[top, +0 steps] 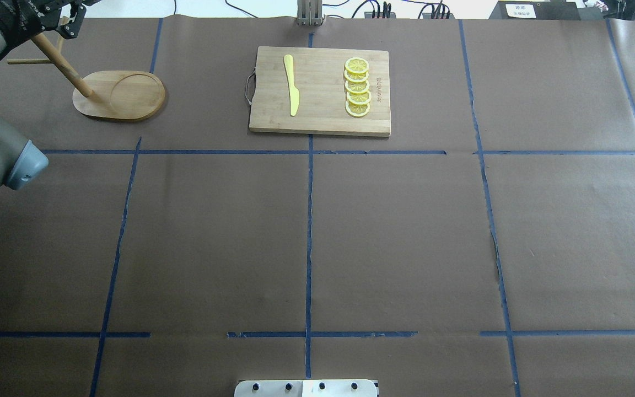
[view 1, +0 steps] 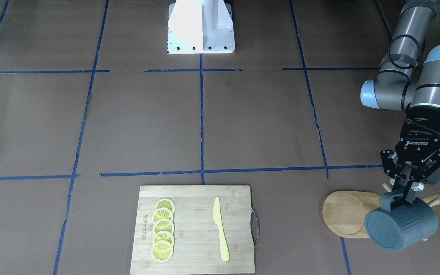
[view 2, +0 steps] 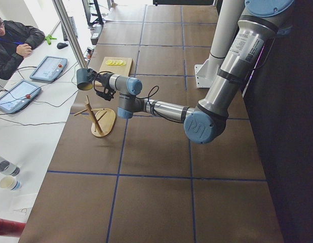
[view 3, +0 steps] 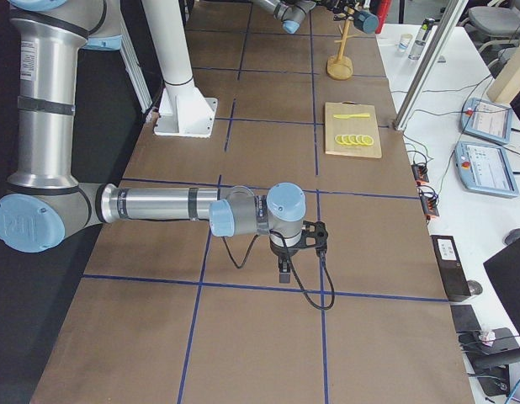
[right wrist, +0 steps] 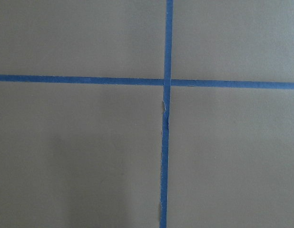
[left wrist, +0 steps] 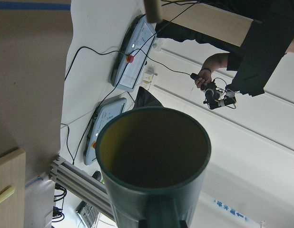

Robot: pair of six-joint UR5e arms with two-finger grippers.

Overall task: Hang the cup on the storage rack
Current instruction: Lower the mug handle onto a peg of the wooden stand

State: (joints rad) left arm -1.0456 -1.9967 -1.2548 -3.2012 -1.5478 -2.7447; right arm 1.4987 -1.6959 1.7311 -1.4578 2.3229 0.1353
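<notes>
The dark teal ribbed cup [view 1: 401, 227] hangs tilted on its side in the air, with its flat bottom towards the front-facing camera. My left gripper [view 1: 404, 194] is shut on its loop handle [view 1: 390, 199]. The cup is held above the storage rack, a bamboo mug tree with an oval base [view 1: 344, 212], a post [top: 61, 60] and thin pegs. In the left wrist view the cup's yellow-tinted mouth [left wrist: 154, 156] fills the middle. The cup is out of the overhead view. My right gripper [view 3: 283, 268] hovers low over the bare table, far from the rack; it is open.
A bamboo cutting board [view 1: 195, 229] holds several lemon slices [view 1: 162, 231] and a yellow knife [view 1: 220, 229]. The white robot base [view 1: 201, 26] stands at the table's middle edge. A side table with tablets [view 2: 47, 68] and a seated person [view 2: 12, 43] lies beyond the rack.
</notes>
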